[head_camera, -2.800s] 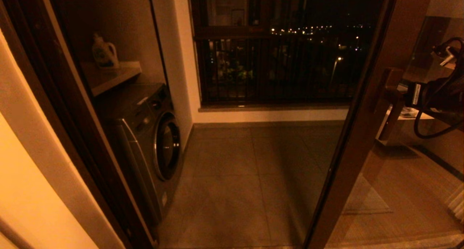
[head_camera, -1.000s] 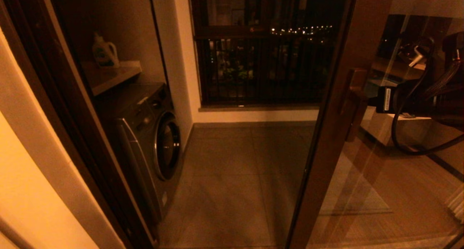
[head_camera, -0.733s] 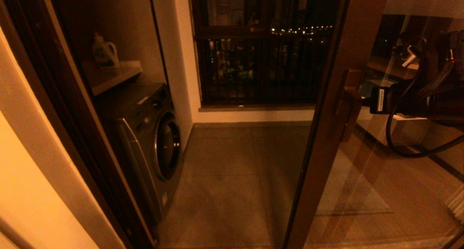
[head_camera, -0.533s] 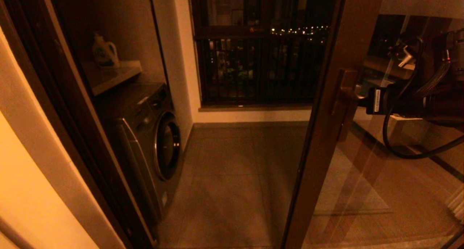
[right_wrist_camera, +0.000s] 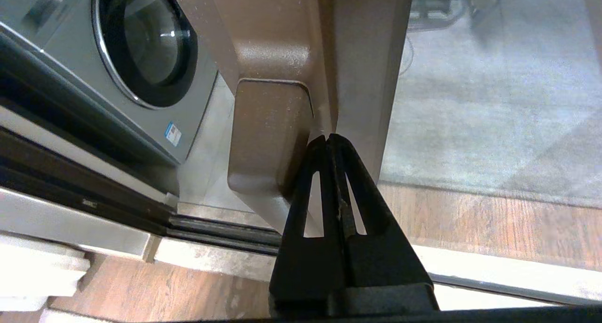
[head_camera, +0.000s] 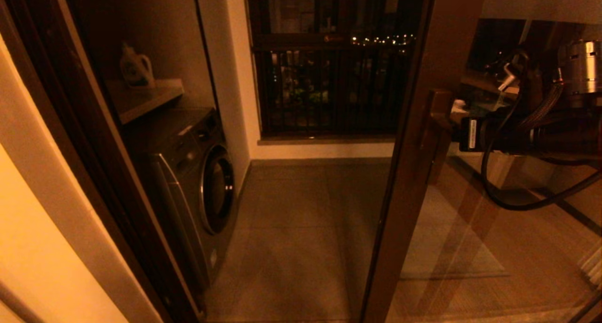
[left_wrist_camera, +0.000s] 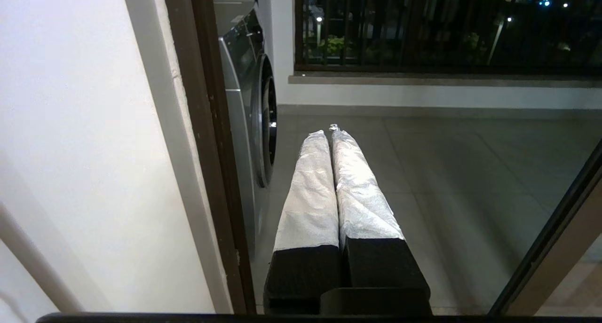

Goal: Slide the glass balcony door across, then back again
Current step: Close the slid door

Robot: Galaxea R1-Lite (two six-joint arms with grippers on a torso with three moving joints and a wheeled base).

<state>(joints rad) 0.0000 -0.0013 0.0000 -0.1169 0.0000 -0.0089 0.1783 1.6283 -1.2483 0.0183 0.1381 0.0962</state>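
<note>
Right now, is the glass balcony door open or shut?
Partly open. The glass balcony door stands well short of the dark jamb, with bare balcony floor between them. The right gripper touches its handle.

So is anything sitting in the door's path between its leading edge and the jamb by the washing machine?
Nothing visible. The floor track ahead of the glass balcony door looks bare up to the jamb. The right tool, shut, is pressed in behind the pull handle; the left tool hangs shut on the room side of the opening.
</note>
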